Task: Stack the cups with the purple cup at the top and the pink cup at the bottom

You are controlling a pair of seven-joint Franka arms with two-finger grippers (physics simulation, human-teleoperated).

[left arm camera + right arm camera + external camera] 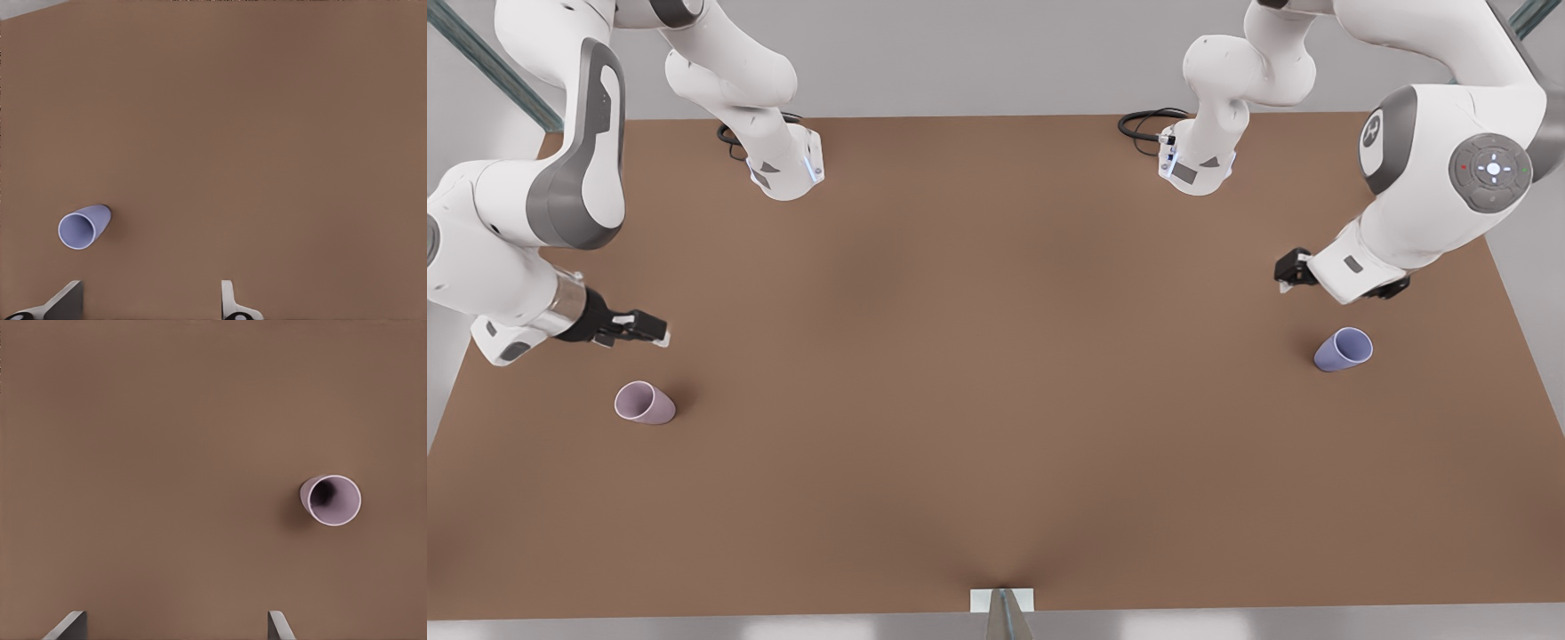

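Front view: the brown table [996, 373] spans nearly the whole picture, with the two white Franka arms reaching in from its far corners. The arm at the front view's right carries the left gripper [1294, 271], which hangs above the table just beside the purple cup [1343, 349], apart from it. The arm at the front view's left carries the right gripper [654, 333], which hovers near the pink cup [645, 403], also apart from it. Each cup stands upright on the table, open mouth up, and the two are well apart, at opposite sides of the table. From the front both grippers are small and dark, so their spread is hard to judge there. The wrist views settle it. In the left wrist view the left gripper's fingertips [63, 300] stand wide apart over bare table, holding nothing, with the purple cup [83, 227] near one fingertip but outside the gap. In the right wrist view the right gripper's fingertips [70, 625] are likewise spread wide and hold nothing, and the pink cup [330, 500] sits off to one side, its dark hollow inside visible. Black cables [1152, 124] lie coiled at the arm bases by the table's far edge.
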